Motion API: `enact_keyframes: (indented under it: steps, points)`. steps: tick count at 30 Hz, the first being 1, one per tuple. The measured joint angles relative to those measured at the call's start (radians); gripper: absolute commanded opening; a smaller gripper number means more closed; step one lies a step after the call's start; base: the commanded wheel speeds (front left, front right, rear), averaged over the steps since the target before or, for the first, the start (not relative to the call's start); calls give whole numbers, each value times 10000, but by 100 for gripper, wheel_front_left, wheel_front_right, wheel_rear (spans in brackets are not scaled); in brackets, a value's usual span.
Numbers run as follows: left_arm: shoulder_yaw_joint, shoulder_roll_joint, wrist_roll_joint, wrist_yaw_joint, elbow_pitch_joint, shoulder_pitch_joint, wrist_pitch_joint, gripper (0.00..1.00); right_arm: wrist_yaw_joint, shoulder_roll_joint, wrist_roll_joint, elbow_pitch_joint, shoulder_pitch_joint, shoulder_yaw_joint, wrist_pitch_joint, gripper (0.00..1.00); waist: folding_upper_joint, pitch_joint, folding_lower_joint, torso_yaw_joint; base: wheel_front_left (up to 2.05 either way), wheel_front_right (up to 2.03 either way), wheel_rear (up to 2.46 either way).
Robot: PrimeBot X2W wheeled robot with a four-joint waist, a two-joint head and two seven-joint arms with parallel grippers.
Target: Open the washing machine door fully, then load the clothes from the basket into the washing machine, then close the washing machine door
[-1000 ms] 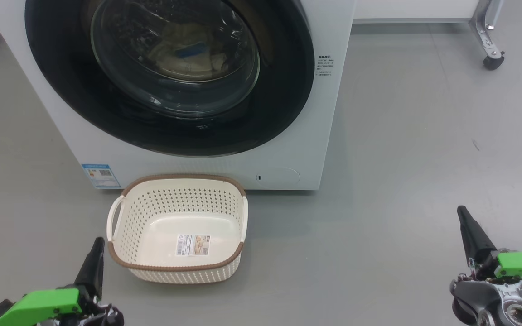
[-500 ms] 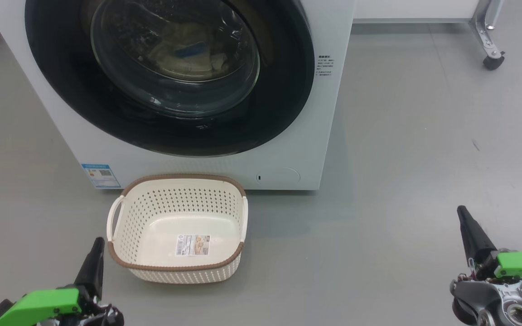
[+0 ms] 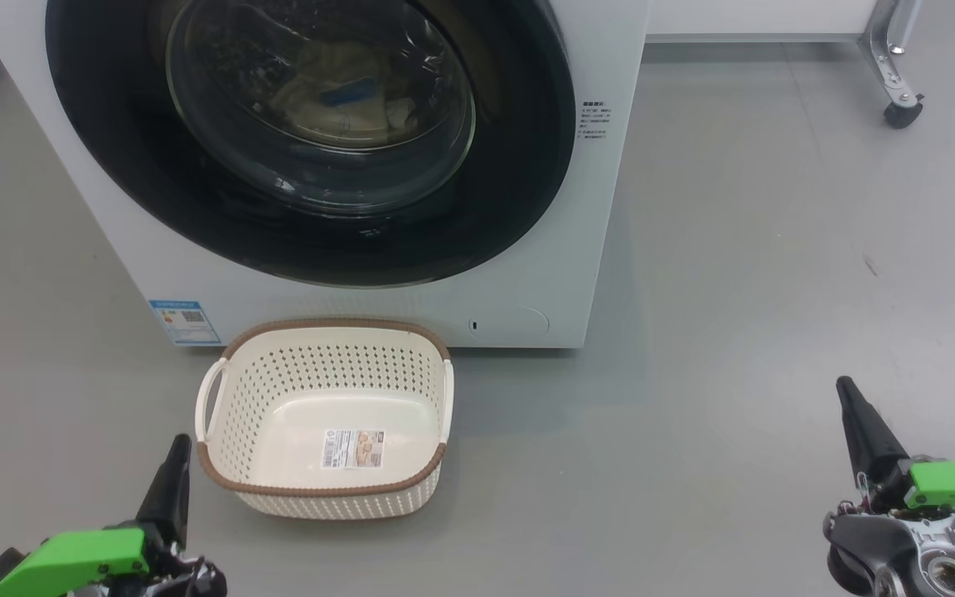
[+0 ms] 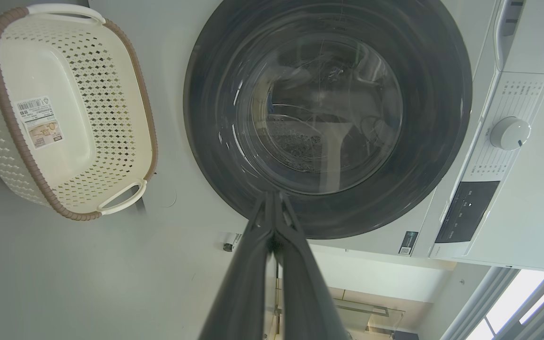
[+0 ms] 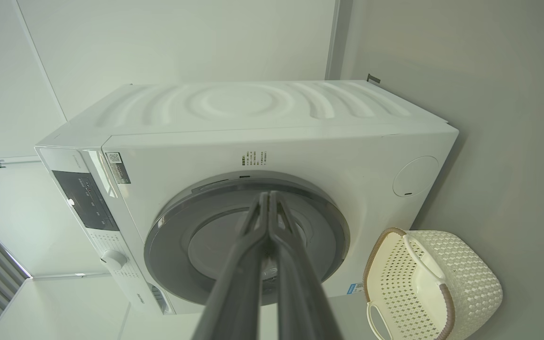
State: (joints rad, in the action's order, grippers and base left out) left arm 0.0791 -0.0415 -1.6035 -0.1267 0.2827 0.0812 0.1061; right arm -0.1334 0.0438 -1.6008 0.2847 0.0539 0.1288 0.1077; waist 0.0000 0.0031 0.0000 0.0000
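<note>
You are looking at what reads as the end of the job. Your left gripper (image 3: 181, 444) sits low with its two dark fingers pressed together and nothing between them. Your right gripper (image 3: 847, 391) is the same: fingers together, empty. In each wrist view the pair of fingers meets at the tips.

Just to the right of your left gripper, close beside its fingertips but not touching, stands the basket (image 3: 320, 490). You can see straight to its floor, where only the label (image 3: 353, 448) lies, with no fabric. From your right gripper the basket is well off to the left.

Ahead of both grippers, beyond the basket, is the washing machine (image 3: 602, 207). The washing machine door (image 3: 312, 178) lies against the front, its black rim flush with the white panel as far as the head view and both wrist views show. You cannot tell from here whether the latch has caught. Through the glass bowl, ahead of your left gripper, you can make out the clothes (image 3: 336, 83): pale yellow folds with a blue piece, resting inside the drum.

Judged from how things lie, the opening is done, the loading is done since the basket holds nothing, and the door is back against the machine. At most, what is left is to confirm the door is truly latched; both grippers are well apart from it
</note>
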Motion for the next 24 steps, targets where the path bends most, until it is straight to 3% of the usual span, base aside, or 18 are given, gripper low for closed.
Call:
enact_keyframes:
  steps: [24]
  points:
    - [0,2,0,0,-2,-1,-2,0,0,0,0,-2,0,0,0,0,0,0,0,0,0,0,0]
